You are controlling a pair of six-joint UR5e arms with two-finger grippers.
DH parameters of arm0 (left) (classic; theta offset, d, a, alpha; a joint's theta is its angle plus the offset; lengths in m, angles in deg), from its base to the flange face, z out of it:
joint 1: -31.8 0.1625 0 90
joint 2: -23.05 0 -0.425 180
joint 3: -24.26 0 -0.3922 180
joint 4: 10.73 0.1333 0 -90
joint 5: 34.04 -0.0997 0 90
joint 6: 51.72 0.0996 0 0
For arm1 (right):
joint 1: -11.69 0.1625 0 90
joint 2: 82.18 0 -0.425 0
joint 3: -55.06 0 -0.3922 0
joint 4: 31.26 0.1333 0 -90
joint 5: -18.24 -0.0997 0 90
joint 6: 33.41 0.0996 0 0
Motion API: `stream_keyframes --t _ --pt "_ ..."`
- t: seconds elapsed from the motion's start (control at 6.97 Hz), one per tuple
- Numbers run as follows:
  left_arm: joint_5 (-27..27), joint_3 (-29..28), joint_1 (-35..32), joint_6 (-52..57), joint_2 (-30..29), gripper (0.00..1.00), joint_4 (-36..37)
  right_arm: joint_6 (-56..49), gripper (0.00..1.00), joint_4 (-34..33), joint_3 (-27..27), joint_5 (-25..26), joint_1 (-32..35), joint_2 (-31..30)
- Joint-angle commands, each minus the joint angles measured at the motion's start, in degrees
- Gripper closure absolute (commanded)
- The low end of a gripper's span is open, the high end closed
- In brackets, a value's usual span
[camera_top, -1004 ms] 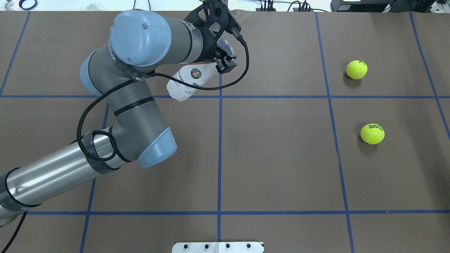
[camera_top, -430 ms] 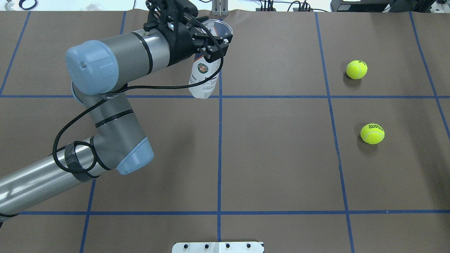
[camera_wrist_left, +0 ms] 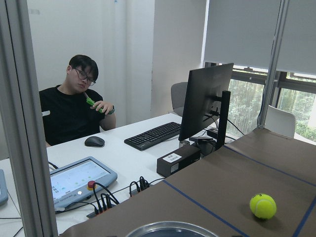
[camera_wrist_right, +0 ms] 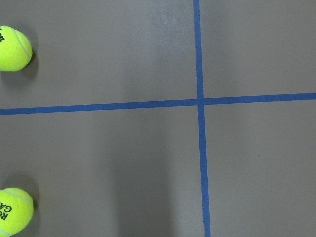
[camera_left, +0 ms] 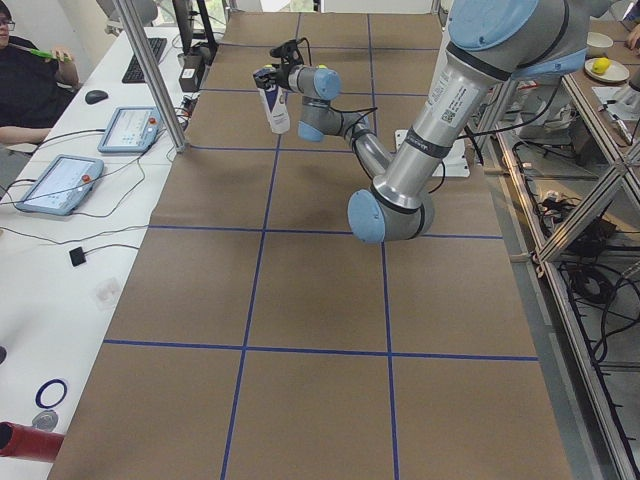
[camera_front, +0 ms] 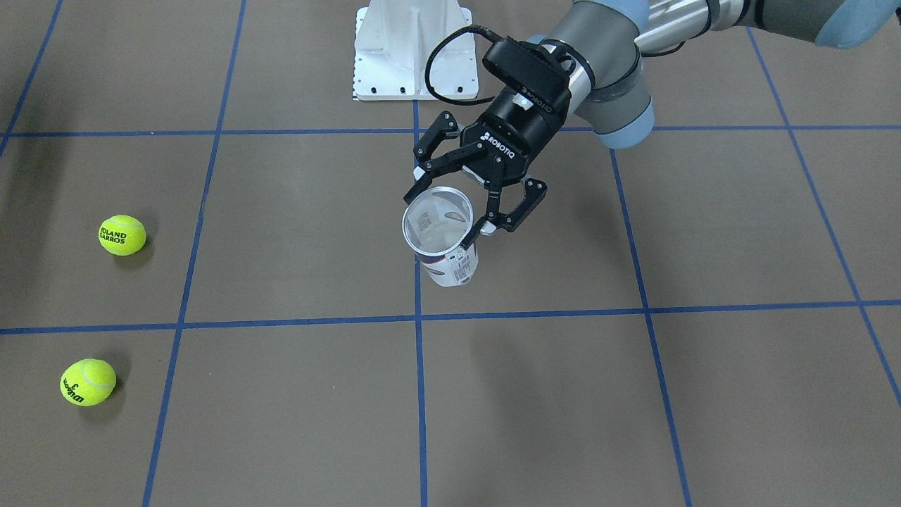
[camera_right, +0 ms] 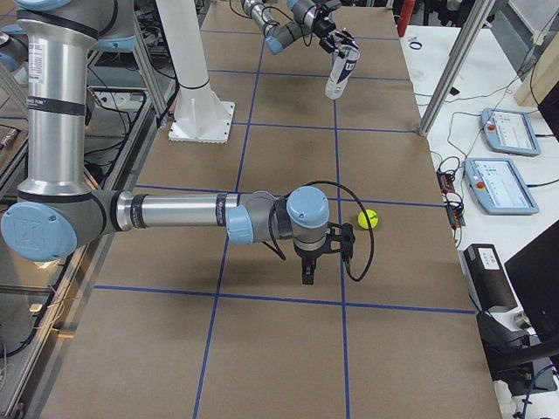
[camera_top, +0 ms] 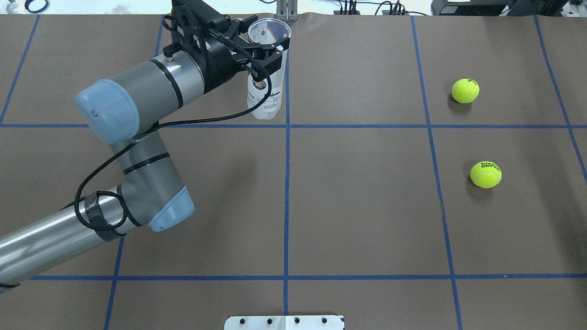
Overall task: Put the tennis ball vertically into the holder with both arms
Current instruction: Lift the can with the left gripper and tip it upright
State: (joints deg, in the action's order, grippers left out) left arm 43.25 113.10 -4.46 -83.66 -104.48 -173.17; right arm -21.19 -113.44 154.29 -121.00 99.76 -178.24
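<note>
Holder (camera_front: 445,259): clear can, mouth up, near upright, raised off desk (camera_front: 633,394). Left gripper (camera_front: 456,205): clenched round holder's upper end. Right gripper (camera_right: 323,255): pointing down over desk; open or closed, cannot tell. Roland Garros ball (camera_front: 122,234), second ball (camera_front: 87,382): on desk, well apart from holder.

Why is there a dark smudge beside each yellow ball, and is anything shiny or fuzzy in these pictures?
Overhead exterior: soft shadows sit beside the far ball and the near ball, and bright glare streaks the left arm along its silver tube. Exterior front-facing: the held-up holder throws a faint, blurry shadow on the table. Left wrist-mounted: the holder's rim at the bottom edge looks fuzzy.
</note>
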Motion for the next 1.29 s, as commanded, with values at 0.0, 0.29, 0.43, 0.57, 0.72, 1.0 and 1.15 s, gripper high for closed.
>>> stream_keyframes --t 0.0,0.29,0.43,0.57,0.72,1.0,1.15 --pt "-8.1 -10.6 2.6 0.0 -0.6 0.53 -16.6 0.0 0.0 0.0 -0.1 -0.2 0.0 0.0" --pt "-12.9 -15.6 5.6 0.4 -0.4 0.55 -22.8 0.0 0.0 0.0 0.0 -0.4 0.0 0.0" --pt "-15.1 -17.4 6.8 0.6 -0.1 0.55 -25.8 0.0 0.0 -0.1 0.0 -0.5 0.0 0.0" --pt "-15.7 -18.8 7.4 0.9 0.0 0.55 -27.4 0.0 0.0 -0.1 -0.1 -0.5 0.0 0.0" --pt "-15.7 -19.4 7.6 1.0 0.1 0.55 -27.7 0.0 0.0 -0.1 -0.1 -0.5 0.0 0.0" --pt "-15.7 -19.5 8.3 2.2 0.0 0.54 -27.7 0.0 0.0 -0.1 -0.2 -0.4 0.0 0.0" --pt "-15.7 -19.5 8.7 2.3 0.0 0.51 -27.7 0.0 0.0 -0.1 -0.2 -0.5 0.0 0.0"
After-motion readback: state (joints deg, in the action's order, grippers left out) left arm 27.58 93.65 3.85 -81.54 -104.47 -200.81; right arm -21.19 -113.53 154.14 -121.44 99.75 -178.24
